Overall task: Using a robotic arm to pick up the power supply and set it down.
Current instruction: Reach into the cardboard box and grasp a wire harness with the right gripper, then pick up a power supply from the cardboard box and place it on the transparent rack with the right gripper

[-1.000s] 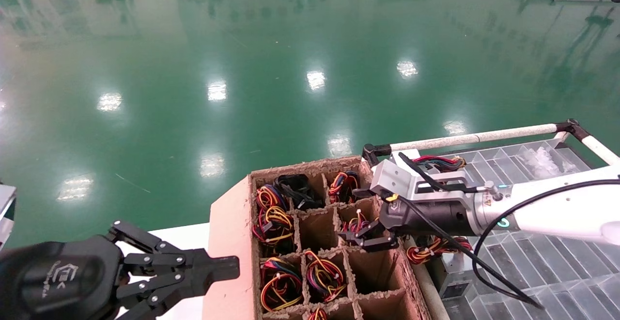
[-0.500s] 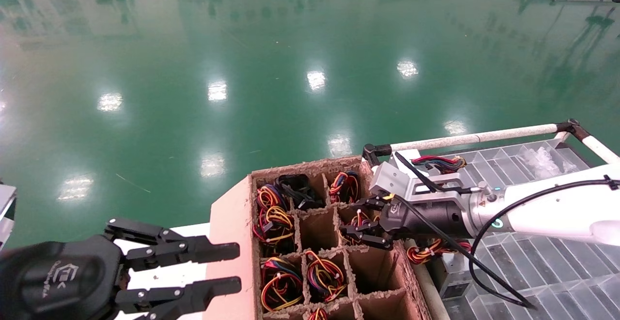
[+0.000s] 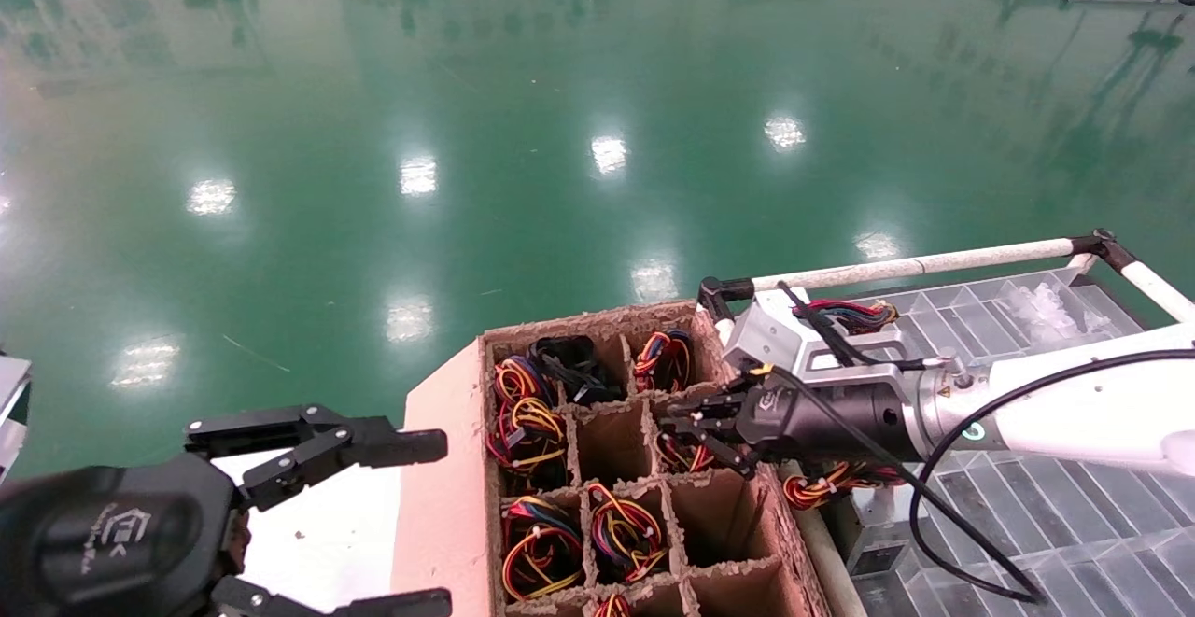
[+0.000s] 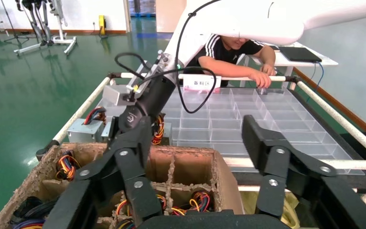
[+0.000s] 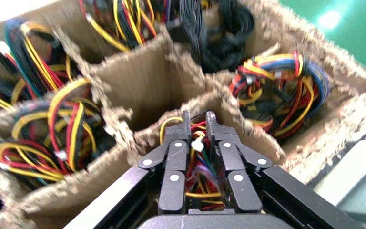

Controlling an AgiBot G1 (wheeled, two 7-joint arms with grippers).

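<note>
Power supply wires [image 5: 199,167], a red, yellow and black bundle, are seen clamped between the nearly closed fingers [image 5: 175,157] of the right tool [image 3: 698,423], which is dipped into a compartment in the middle row, on the right-hand column, of the brown cardboard divider box [image 3: 439,496]. Only the wires are visible at that cell; the metal body below cannot be made out. The frayed cardboard walls [image 5: 124,124] are found close on both sides of the tool, so little room is left inside the cell. The cell just to the left is bare, as are two cells nearer the robot on the same column; the remaining cells are filled with similar wire bundles [image 3: 537,542]. Beyond the box's right edge, silver-grey power supplies [image 4: 83,131] with tied wires are seen resting at the near corner of a clear plastic compartment tray [image 3: 1102,514], bordered by a white rail [image 3: 915,267]. The left tool [image 3: 373,524] is held low to the left of the box over a white worktop [image 3: 327,524], its fingers about half open and gripping nothing. Open green floor [image 3: 467,132] lies beyond the box's far edge.
</note>
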